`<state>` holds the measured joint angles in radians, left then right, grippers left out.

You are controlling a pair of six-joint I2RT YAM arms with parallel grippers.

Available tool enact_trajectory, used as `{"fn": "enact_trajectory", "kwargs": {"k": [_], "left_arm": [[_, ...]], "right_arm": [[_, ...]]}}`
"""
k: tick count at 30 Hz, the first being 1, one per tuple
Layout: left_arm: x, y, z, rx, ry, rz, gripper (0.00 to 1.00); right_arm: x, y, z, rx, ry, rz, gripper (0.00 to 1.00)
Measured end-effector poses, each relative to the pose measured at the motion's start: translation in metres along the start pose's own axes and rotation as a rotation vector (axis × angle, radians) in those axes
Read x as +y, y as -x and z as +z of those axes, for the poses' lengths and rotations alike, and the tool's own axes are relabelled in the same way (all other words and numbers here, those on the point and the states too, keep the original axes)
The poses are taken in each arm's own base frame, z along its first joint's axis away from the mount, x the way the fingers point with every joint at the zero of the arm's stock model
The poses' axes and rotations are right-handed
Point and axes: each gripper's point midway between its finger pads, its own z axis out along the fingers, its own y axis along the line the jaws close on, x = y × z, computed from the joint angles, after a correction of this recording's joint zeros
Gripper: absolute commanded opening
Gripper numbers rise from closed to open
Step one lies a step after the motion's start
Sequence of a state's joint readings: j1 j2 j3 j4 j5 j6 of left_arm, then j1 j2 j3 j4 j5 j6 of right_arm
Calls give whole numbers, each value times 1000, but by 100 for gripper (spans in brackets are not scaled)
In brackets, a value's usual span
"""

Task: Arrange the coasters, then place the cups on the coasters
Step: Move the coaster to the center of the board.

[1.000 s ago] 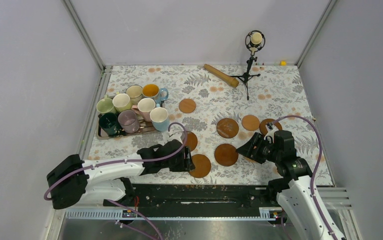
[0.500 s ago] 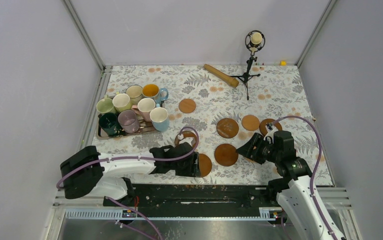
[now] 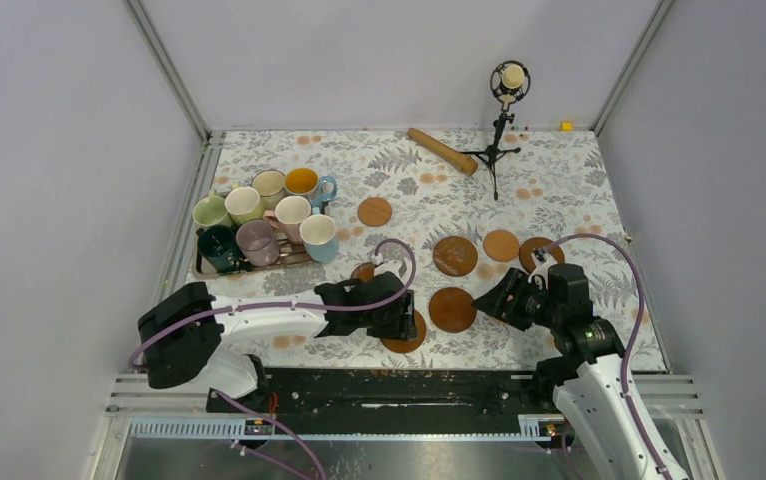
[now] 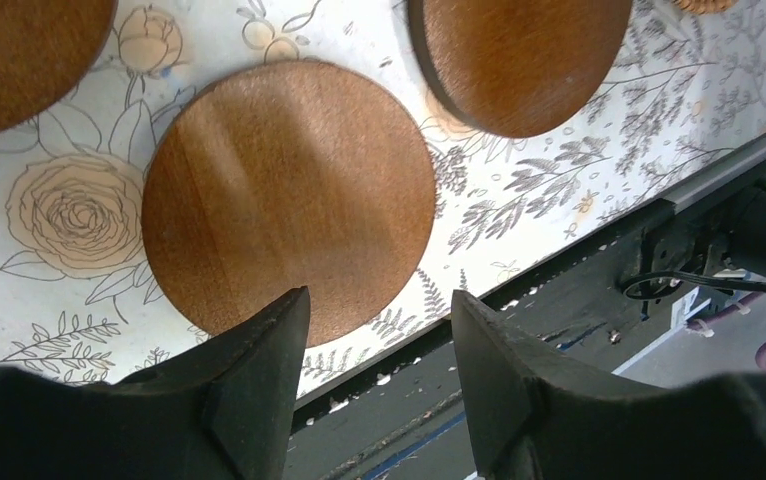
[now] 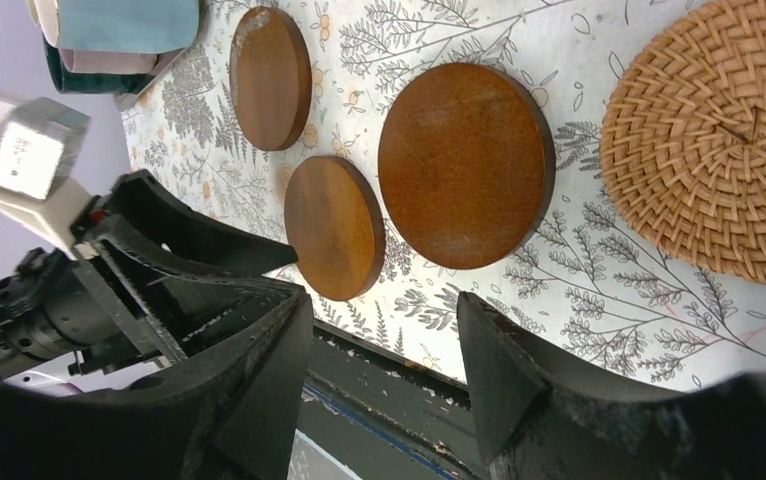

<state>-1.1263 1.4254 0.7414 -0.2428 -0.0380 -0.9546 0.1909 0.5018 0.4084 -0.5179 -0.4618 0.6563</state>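
Several brown coasters lie on the floral table. My left gripper (image 3: 405,317) hangs open over the nearest coaster (image 4: 289,200) by the front edge, with nothing between its fingers (image 4: 277,340). A thicker dark coaster (image 4: 519,60) lies just past it. My right gripper (image 3: 487,298) is open and empty beside that large dark coaster (image 3: 452,309). In the right wrist view I see that large coaster (image 5: 467,165), two smaller coasters (image 5: 334,228) and a woven tan coaster (image 5: 719,140). The cups (image 3: 259,222) stand clustered on a tray at the left.
A microphone stand (image 3: 499,130) and a wooden rolling pin (image 3: 442,150) sit at the back. More coasters (image 3: 375,211) lie mid-table. The black front rail (image 3: 389,385) runs just below both grippers. Grey walls close in the table on three sides.
My left arm has swung to the right along the front edge and now covers part of the nearest coaster. The right gripper has hardly moved.
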Motion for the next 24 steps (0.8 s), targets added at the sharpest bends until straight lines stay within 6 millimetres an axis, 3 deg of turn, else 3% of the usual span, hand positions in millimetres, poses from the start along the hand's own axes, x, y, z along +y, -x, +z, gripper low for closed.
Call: {"fn": "enact_trajectory", "kwargs": {"k": [6, 11, 24], "left_arm": [[-17, 17, -13, -48, -38, 24, 55], [-20, 14, -29, -48, -63, 46, 56], [16, -57, -43, 122, -11, 168, 52]], "right_arm": [[-1, -3, -4, 13, -14, 9, 63], [3, -1, -8, 3, -12, 4, 63], [3, -2, -15, -25, -11, -2, 63]]}}
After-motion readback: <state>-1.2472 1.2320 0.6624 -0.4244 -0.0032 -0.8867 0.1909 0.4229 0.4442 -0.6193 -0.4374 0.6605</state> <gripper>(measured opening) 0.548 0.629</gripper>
